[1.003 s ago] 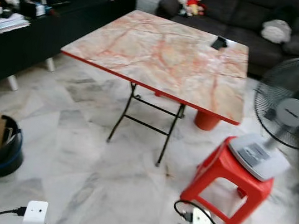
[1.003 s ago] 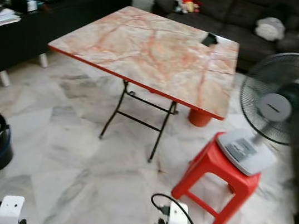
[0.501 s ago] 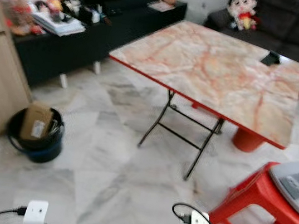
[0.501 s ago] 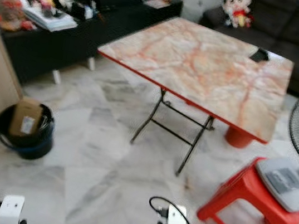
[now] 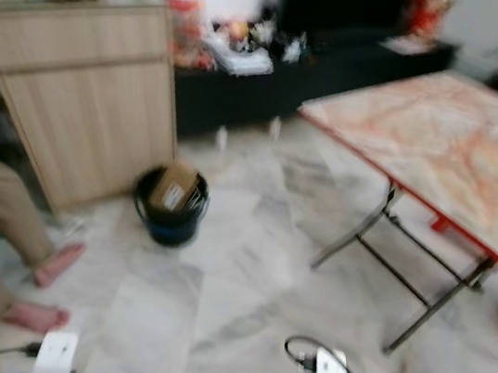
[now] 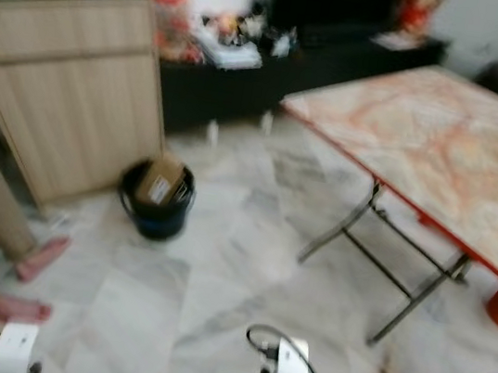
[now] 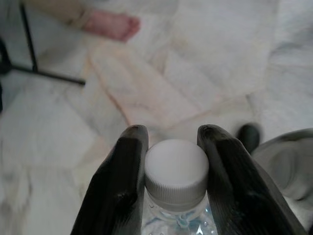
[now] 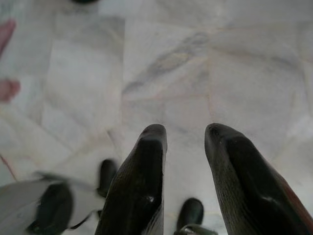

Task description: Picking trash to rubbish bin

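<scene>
The left gripper (image 7: 171,147) has its jaws closed on a bottle (image 7: 176,172) by the white cap – so the pick-up is done. Left to do, I judge: carry it to the bin (image 5: 170,208), which stands on the floor (image 5: 246,270) against the wooden cabinet (image 5: 86,87), a box already in it. The right gripper (image 8: 185,142) hangs empty, jaws apart. Marble tiles; a marble-topped table (image 5: 460,152) at right; a person's bare feet (image 5: 44,287) at left – the head views are blurred.
</scene>
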`<state>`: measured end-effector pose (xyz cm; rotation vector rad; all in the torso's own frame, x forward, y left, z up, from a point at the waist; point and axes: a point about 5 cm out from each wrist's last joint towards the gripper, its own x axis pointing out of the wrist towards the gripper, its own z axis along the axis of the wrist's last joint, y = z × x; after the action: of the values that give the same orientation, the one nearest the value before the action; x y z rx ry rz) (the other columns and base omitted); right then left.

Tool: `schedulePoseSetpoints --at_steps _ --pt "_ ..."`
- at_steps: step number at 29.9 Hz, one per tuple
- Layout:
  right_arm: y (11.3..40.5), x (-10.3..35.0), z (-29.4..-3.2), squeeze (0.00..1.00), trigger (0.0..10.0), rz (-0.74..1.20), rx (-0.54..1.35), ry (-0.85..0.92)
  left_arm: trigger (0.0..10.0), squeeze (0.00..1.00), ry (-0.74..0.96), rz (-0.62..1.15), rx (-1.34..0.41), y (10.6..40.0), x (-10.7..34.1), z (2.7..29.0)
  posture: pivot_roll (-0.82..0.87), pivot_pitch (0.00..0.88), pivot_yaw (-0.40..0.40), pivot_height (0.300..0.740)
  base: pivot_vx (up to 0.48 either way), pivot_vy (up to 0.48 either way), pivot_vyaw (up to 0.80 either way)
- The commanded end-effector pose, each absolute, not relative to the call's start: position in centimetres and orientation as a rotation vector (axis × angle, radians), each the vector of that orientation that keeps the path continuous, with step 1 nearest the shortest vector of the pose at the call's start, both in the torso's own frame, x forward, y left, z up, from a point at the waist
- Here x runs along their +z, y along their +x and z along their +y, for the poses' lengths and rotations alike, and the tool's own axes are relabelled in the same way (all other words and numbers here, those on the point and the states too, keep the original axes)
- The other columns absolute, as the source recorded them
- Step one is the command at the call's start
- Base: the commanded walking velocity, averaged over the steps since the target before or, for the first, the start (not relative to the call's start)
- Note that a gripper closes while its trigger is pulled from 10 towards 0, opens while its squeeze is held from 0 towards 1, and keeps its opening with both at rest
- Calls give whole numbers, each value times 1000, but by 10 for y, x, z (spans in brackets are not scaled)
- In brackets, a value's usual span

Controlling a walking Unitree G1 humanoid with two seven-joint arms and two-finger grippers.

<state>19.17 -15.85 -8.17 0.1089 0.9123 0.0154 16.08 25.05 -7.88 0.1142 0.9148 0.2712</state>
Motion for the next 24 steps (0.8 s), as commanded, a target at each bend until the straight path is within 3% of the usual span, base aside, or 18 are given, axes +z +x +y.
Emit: schedulePoseSetpoints --at_steps 1,5,10,24 --pt "196 -80 -156 0 10000 902 22 110 10000 0 120 896 268 171 -75 250 7 0 -35 740 0 0 800" --pt "196 -79 -158 0 10000 897 16 118 10000 0 113 886 276 173 -74 249 -4 0 -39 740 0 0 800" --pt "197 -78 -162 0 10000 881 -1 148 10000 0 117 902 277 170 -76 246 -10 0 -47 740 0 0 178" --pt "198 -77 -164 0 10000 872 -4 151 10000 0 119 909 285 168 -78 243 -14 0 -62 740 438 0 0"
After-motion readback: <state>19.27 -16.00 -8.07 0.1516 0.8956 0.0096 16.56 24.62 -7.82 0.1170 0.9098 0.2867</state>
